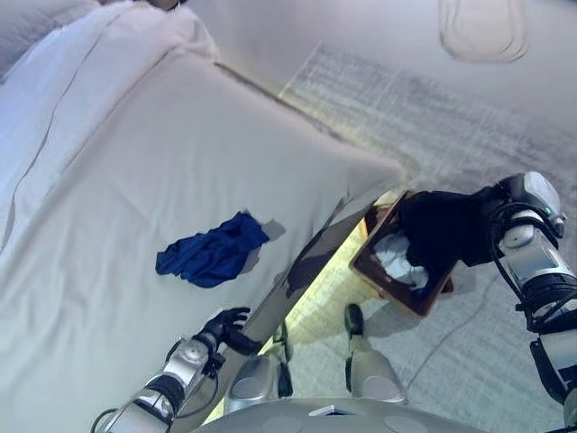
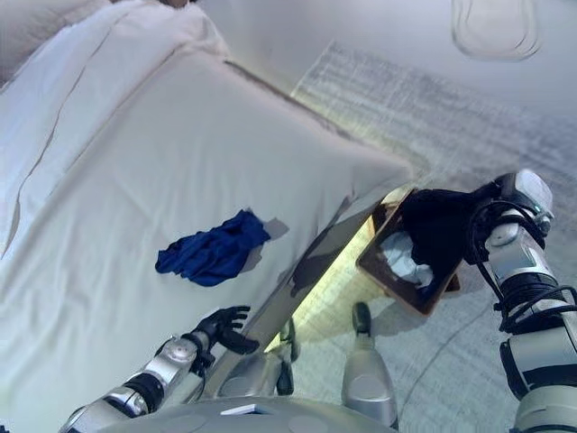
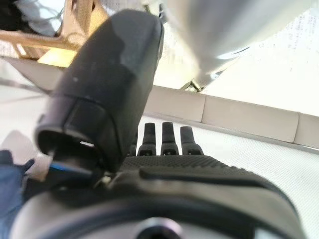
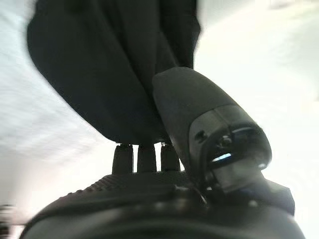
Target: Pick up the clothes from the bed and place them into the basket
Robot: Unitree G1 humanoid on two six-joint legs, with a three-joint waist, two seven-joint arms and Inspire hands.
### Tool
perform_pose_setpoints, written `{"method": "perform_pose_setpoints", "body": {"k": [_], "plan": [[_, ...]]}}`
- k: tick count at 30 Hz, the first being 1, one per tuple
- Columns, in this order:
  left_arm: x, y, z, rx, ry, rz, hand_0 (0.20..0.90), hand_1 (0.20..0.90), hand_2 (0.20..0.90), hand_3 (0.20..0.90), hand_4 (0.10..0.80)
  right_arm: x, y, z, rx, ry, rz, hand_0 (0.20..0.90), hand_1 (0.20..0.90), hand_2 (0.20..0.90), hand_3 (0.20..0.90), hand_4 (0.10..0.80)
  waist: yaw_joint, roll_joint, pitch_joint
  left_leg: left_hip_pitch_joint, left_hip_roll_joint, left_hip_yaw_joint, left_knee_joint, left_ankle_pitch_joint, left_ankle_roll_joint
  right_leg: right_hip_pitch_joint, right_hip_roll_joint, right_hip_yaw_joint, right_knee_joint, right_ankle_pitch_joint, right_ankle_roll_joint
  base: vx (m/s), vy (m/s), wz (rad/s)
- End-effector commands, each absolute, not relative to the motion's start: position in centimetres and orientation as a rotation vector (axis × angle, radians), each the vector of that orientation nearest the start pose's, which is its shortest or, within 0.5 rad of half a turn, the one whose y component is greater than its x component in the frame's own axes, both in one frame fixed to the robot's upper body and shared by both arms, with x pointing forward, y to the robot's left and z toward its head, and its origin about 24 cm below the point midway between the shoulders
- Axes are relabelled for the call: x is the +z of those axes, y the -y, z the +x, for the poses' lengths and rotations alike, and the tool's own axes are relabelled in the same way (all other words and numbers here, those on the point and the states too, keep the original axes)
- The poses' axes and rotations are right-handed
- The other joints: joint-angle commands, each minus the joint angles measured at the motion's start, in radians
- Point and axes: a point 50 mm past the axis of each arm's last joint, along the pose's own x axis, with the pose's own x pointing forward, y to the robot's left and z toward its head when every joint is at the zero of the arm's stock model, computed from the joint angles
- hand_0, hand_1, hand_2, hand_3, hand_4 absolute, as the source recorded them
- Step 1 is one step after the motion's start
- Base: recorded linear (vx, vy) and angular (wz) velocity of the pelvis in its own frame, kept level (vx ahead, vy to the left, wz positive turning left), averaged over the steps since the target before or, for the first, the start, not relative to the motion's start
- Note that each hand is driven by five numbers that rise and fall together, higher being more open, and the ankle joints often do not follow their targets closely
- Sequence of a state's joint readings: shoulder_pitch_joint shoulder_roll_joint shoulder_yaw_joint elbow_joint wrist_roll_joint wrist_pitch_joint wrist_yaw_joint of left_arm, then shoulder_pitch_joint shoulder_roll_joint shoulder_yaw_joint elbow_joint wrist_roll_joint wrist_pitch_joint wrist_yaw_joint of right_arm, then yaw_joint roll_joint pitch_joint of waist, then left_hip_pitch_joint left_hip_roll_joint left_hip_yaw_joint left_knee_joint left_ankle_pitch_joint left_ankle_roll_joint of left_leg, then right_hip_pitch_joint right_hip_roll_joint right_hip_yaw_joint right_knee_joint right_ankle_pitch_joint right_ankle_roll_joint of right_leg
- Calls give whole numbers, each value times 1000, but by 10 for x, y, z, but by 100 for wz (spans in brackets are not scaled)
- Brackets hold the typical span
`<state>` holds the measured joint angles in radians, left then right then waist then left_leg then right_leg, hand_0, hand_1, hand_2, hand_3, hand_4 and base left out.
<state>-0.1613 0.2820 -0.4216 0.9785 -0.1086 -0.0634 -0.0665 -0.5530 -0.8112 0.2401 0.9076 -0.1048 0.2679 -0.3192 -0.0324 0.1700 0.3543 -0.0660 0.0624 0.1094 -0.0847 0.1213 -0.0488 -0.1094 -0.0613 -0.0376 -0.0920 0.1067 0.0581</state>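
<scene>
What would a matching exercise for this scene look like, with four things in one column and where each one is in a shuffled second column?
Things:
1. blue garment
2. black garment
3. white clothes
4. left robot hand

Places:
A. inside the basket
B. lying on the bed
C. held by the right robot hand above the basket
D. at the bed's edge, holding nothing

Pairs: 1-B, 2-C, 3-A, 4-D
</scene>
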Motion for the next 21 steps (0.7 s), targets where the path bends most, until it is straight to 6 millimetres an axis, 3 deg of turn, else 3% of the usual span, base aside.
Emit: {"method": "perform_pose_setpoints", "body": {"k": [1,7,11,17,21], "plan": [[-106,-187,216,-272,-716,353,900,900,900,900,800,148,384,323,-809,-253,-1006,900,900,900,900,800,5,-45,30,-60,-38,-73,109,-103,-20,-61,-20,-53,138,-83,-25,-134,-14,6],[-95,-176,228,-298,-635,334,900,900,900,900,800,160,388,326,-927,-190,-918,900,900,900,900,800,11,13,116,-176,-63,-110,187,-92,-8,-197,-30,-54,237,-99,-44,-80,-6,5],[-93,-174,229,-296,-623,328,900,900,900,900,800,185,377,335,-1004,-60,-871,900,900,900,900,800,14,33,147,-211,-68,-116,178,-77,0,-258,-20,-50,277,-108,-48,-45,29,2],[-96,-178,225,-275,-641,315,900,900,900,900,800,213,362,335,-1099,213,-705,900,900,900,900,800,11,25,160,-195,-65,-118,123,-57,-2,-250,-10,-45,275,-111,-42,16,50,5],[-101,-182,220,-242,-660,289,900,900,900,900,800,224,347,326,-1103,434,-553,900,900,900,900,800,-2,-3,148,-165,-57,-96,80,-53,-6,-227,-9,-41,234,-89,-26,55,119,4]]}}
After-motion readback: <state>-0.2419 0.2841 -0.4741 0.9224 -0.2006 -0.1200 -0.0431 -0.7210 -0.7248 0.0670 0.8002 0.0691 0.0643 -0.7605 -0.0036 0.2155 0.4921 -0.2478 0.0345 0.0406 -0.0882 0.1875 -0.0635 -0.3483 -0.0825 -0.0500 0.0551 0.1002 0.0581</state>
